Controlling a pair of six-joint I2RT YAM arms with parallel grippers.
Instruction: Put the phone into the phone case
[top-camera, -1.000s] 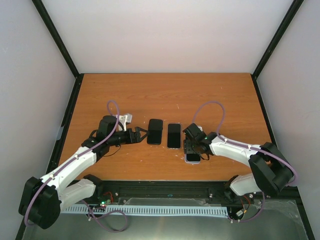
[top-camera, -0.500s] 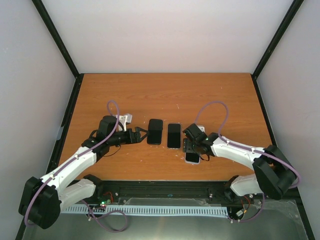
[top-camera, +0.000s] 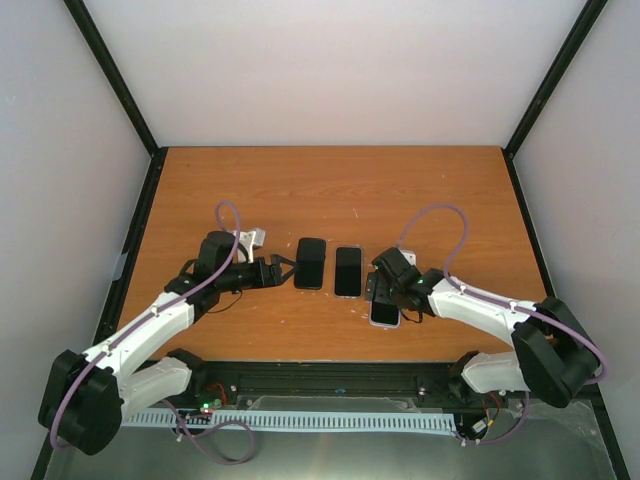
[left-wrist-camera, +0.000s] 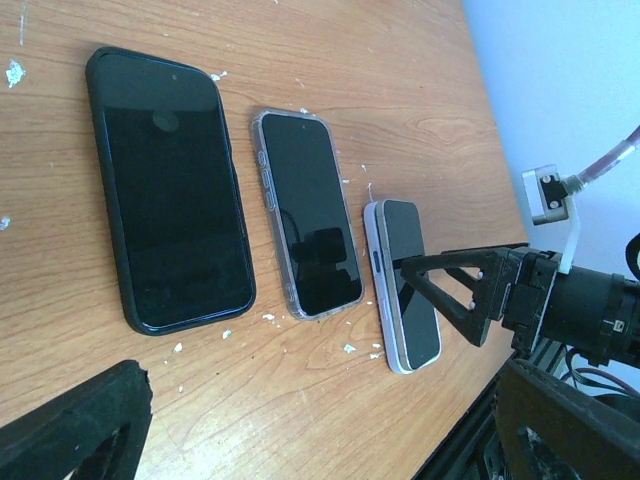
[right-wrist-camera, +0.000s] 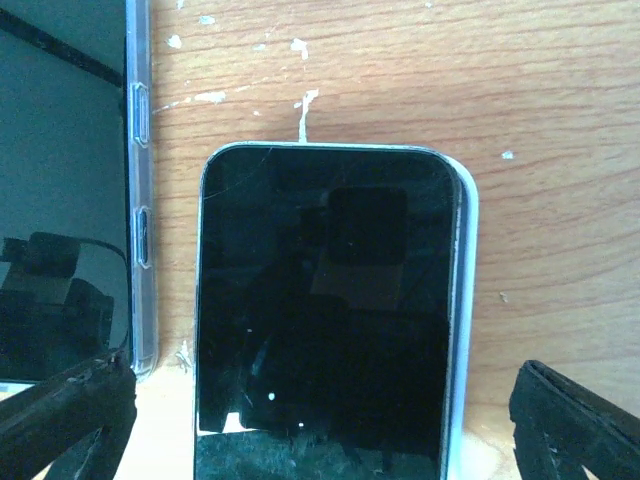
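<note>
Black fingers of the right hand (right-wrist-camera: 320, 400) are spread wide on either side of the phone (right-wrist-camera: 325, 290), which lies flat, screen up, on the counter (right-wrist-camera: 400, 70); whether it is touched cannot be told. Just beside it a clear case (top-camera: 347, 271) is laid, then a black case (top-camera: 310, 263), faced by the left hand (top-camera: 284, 266), its fingers likewise parted.

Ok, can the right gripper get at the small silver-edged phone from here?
Probably yes: the right gripper is open, a finger on either side of the silver-edged phone, with nothing over it. The clear-cased phone lies close alongside.
</note>
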